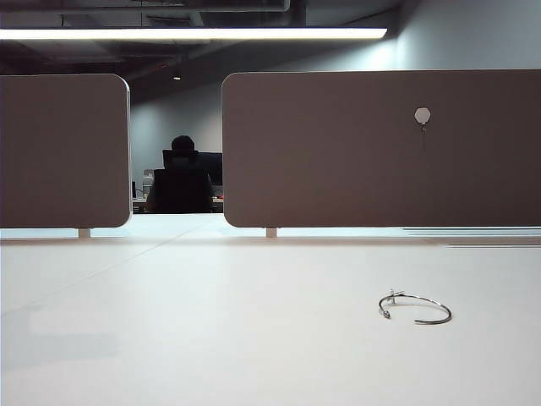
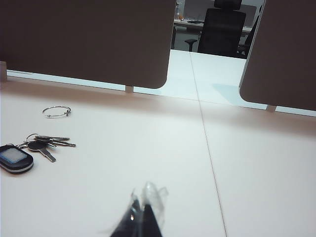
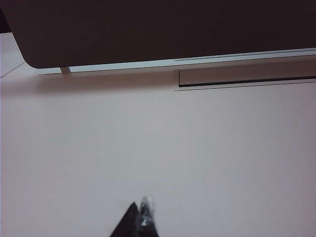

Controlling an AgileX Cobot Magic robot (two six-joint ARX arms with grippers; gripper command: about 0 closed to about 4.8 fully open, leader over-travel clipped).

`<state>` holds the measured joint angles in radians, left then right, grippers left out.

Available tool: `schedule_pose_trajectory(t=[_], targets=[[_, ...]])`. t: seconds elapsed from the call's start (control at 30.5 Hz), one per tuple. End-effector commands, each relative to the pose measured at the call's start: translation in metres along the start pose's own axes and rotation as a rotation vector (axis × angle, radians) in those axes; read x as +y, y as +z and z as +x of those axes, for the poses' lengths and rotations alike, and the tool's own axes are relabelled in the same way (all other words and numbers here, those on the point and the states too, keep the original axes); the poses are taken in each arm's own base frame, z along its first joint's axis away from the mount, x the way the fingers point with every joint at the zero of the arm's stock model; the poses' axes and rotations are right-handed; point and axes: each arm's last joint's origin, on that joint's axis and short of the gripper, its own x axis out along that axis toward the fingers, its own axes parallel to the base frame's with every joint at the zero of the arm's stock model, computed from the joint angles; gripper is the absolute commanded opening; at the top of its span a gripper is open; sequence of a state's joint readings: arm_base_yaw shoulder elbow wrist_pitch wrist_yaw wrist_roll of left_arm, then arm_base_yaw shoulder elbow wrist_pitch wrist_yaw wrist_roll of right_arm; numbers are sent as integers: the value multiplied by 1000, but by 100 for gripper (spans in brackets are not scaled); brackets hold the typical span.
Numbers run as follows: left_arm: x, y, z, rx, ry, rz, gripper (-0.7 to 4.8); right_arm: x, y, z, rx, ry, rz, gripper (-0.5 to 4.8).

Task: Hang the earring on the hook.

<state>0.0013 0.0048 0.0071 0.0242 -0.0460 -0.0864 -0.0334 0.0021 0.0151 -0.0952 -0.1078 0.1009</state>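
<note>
The earring (image 1: 415, 309), a thin silver open hoop with a small clasp end, lies flat on the white table at the right of the exterior view. The hook (image 1: 423, 116), a small pale hexagonal button with a thin wire below it, sits high on the brown partition behind the earring. Neither gripper shows in the exterior view. In the left wrist view my left gripper (image 2: 141, 202) hangs over bare table, shut with nothing in it. My right gripper (image 3: 139, 202) is also shut and empty over bare table, and neither earring nor hook shows in the right wrist view.
A thin metal ring (image 2: 57, 111) lies beside a bunch of keys (image 2: 43, 143) with a dark fob (image 2: 15, 158); I cannot tell whether it is the same hoop. Two brown partitions (image 1: 63, 152) stand along the far table edge with a gap between them. A cable slot (image 3: 247, 77) runs by the right partition.
</note>
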Motion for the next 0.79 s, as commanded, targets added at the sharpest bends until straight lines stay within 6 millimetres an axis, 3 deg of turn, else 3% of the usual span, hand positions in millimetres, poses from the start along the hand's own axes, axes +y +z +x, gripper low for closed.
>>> schedule_pose_trajectory(t=[0.03, 0.23, 0.26, 0.3, 0.33, 0.36, 0.39, 0.59, 0.62, 0.79], targets=[[0, 1, 0, -7, -2, 0, -5, 0, 3, 0, -21, -4, 0, -5], [0, 1, 0, -7, -3, -1, -4, 0, 3, 0, -21, -3, -1, -2], [0, 2, 0, -11, -7, -12, 42, 0, 4, -1, -25, 3, 2, 63], [-1, 2, 0, -15, -12, -32, 119, 1, 6, -1, -30, 8, 1, 151], [-1, 4, 0, -21, -31, -77, 392, 2, 9, -2, -36, 18, 3, 306], [-1, 5, -1, -22, -33, -100, 479, 2, 10, -3, -34, 30, 27, 376], [-3, 9, -1, -24, -82, -163, 479, 3, 13, -4, -30, 56, 62, 419], [-12, 38, -10, -2, -319, -188, 479, 14, 50, -17, -83, 197, 37, 419], [-14, 49, -12, 4, -366, -190, 479, 17, 64, -21, -80, 213, 13, 419], [-22, 76, -8, 57, -484, -208, 479, 23, 94, -12, 76, 299, -122, 419]])
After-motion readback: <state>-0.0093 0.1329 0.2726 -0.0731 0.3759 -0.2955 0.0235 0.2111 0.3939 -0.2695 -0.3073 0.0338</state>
